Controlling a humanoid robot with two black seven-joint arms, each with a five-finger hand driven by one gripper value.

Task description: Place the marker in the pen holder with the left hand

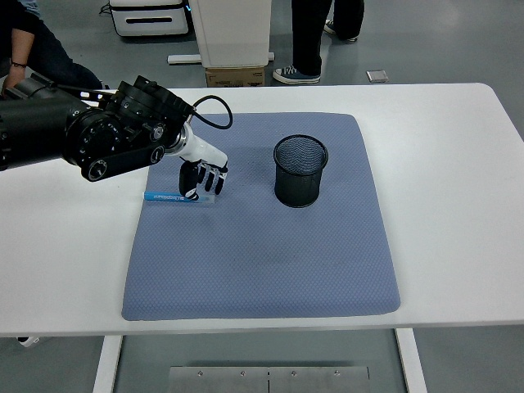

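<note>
The marker (170, 197), a blue one, lies flat on the blue-grey mat (262, 254) near its left edge, at about ten o'clock from the mat's middle, with its length running almost left to right. Right over its right end sits the left hand (203, 178), fingers (199, 183) pointing down toward the mat and hanging loosely side by side, their tips at or just above the marker, and whether they actually touch it cannot be told from this angle. They are not wrapped around it; the marker rests on the mat, not lifted. The black left arm (90, 135) comes in from the left edge, at nine o'clock, its bulky wrist joints above the white table (458, 180) and a black cable (214, 110) looping off the forearm. Over to the right of the hand, at roughly three o'clock from it and well apart, stands the pen holder (300, 170), a black mesh cup, upright on the mat with its round mouth open to the camera. At the top of the picture, at twelve o'clock beyond the table's far edge, a person's legs and sneakers (295, 74) show on the grey floor, and another person's sleeve (37, 49) is at the upper left corner.
</note>
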